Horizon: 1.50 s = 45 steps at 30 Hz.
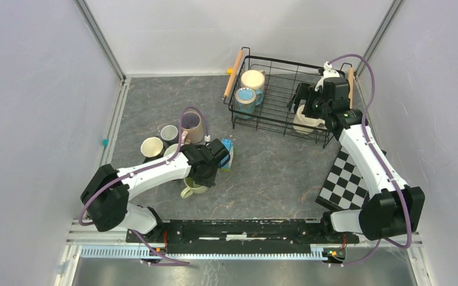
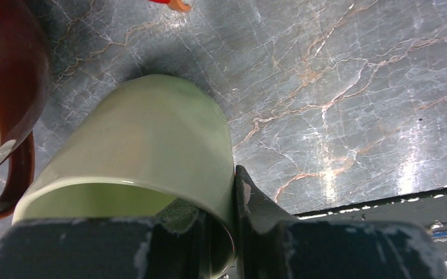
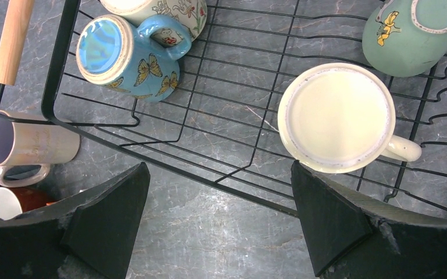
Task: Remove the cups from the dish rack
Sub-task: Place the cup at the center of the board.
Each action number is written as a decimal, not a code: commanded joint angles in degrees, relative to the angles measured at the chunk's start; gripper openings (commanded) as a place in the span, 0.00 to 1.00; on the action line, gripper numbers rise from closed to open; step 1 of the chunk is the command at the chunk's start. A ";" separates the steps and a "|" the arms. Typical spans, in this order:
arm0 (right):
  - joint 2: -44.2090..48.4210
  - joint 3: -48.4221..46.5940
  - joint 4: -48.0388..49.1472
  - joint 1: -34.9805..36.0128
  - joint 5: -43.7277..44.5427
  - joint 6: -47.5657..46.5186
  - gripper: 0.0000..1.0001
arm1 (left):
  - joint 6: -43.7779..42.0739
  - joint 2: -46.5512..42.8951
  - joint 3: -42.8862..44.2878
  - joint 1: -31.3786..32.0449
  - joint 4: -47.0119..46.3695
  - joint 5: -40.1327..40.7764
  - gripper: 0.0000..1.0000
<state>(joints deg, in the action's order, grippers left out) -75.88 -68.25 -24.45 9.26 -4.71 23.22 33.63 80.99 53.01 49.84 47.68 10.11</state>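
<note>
My left gripper (image 1: 204, 174) is shut on the wall of a pale green cup (image 2: 151, 145), one finger inside the rim and one outside; in the top view that green cup (image 1: 190, 189) is low over the table, near the front. My right gripper (image 3: 218, 165) hangs open over the right end of the dish rack (image 1: 274, 61), holding nothing. Just beyond its right fingertip in the dish rack (image 3: 168, 158) is a cream cup (image 3: 337, 116). A blue butterfly cup (image 3: 125, 52), a floral cup (image 3: 163, 9) and a teal cup (image 3: 412, 32) also lie in it.
Several unloaded cups stand left of the rack: pink-beige (image 1: 192, 125), grey (image 1: 168, 133), cream (image 1: 152, 146) and dark red (image 2: 11, 87). A small blue carton lies beside my left wrist. A checkered mat (image 1: 345, 179) lies at the right. Walls enclose the table.
</note>
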 commanded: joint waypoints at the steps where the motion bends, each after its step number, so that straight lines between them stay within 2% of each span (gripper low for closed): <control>1: -0.34 -0.05 1.90 0.13 -1.00 -0.41 0.98 | 1.18 0.53 -0.98 -0.56 -2.98 0.12 0.02; 5: -0.41 0.11 2.03 0.14 -1.34 -0.46 0.98 | 1.18 0.83 -1.40 -0.80 -3.27 0.49 0.06; 16: -0.61 0.50 2.57 0.77 -1.19 -0.46 0.98 | 0.95 -1.18 -1.36 -0.91 -1.66 1.44 0.31; 33: -2.84 -2.06 1.86 5.05 1.41 -0.55 0.98 | -0.29 -8.28 5.08 -1.02 5.19 3.32 0.68; 40: -5.63 -6.23 0.61 6.78 1.90 -2.63 0.98 | -1.86 -11.74 10.06 -1.09 7.92 3.58 1.00; 45: -9.58 -12.20 -2.86 6.92 4.96 -5.38 0.98 | -3.33 -13.69 14.28 -1.23 9.08 3.54 1.00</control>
<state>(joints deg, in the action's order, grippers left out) -83.40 -74.63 -25.52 15.94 -3.20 20.84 33.01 69.67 62.89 49.19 55.37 12.14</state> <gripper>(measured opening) 0.982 0.994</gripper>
